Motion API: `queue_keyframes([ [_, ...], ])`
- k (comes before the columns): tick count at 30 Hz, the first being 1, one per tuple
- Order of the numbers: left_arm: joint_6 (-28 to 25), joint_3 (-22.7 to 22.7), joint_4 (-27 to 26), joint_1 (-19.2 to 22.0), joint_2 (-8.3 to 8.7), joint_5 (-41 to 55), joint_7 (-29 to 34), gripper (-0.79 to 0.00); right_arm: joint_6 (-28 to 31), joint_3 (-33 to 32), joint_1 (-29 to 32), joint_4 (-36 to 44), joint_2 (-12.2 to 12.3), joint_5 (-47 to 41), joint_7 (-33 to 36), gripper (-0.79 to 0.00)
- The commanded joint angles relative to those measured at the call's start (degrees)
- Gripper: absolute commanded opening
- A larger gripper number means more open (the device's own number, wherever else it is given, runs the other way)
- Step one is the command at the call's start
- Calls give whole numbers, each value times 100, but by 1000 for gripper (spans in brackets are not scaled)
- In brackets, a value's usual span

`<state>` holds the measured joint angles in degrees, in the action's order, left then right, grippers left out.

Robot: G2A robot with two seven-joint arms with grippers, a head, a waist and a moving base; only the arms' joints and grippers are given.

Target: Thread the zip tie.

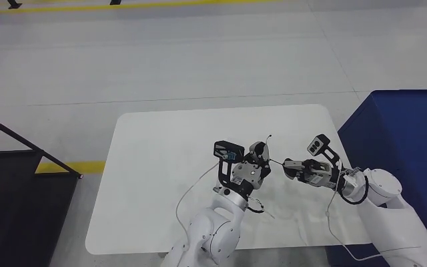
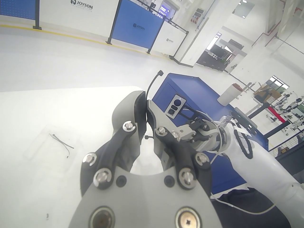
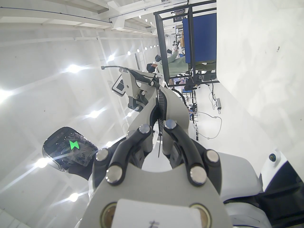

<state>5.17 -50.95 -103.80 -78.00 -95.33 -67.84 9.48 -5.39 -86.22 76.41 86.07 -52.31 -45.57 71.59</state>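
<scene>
Left gripper (image 2: 144, 97): clamped tight on the zip tie (image 2: 149, 87), pads pressed together with the strap pinched between them; held in the air over the middle of the table, fingertips turned toward the other arm.
Right gripper (image 3: 161, 94): also closed on the same tie's strap, ribbed pad against it; just beside the left gripper, tips nearly meeting, reaching in from the table's right side.
Zip tie: black and thin, lifted clear of the table and gripped at two places, one by each gripper; in the top view a short stretch spanning the small gap between the two.
Head (image 2: 161, 72): on the free end, curving up and away from the left fingertips, standing in the air above both grippers.
Tail (image 3: 159, 144): running back between the right fingers toward the palm, loose tip hanging free there.
Threading: impossible to tell from these views whether the tail has passed through the head.
Second zip tie (image 2: 60, 141): black, lying flat on the table, well apart from both grippers, seemingly on a faint clear sheet.
Table (image 1: 153, 167): white, with rounded corners.
Blue cabinet (image 1: 393, 127): standing just beyond the table's right edge, behind the right arm.
</scene>
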Motion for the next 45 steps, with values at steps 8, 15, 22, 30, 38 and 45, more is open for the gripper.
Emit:
queue_keyframes([
  [8, -39, 40, -5, 19, 11, 45, -75, -785, 0, 0, 0, 0, 0, 0, 0, -785],
  [15, -2, 75, 42, 84, 16, 14, -9, -785, 0, 0, 0, 0, 0, 0, 0, -785],
  [22, 104, 61, 88, 123, 22, 15, 99, -785, 0, 0, 0, 0, 0, 0, 0, -785],
  [30, 293, 24, 155, 236, 9, 172, 362, -785, -1, 0, 67, 117, -20, -98, -271, -785],
  [38, 252, 14, 139, 254, 27, 190, 520, -785, -189, -9, 64, 147, -27, -181, -400, -785],
  [45, 280, 0, 170, 280, 37, 181, 579, -105, -548, 117, -24, 92, -31, -107, -422, -785],
])
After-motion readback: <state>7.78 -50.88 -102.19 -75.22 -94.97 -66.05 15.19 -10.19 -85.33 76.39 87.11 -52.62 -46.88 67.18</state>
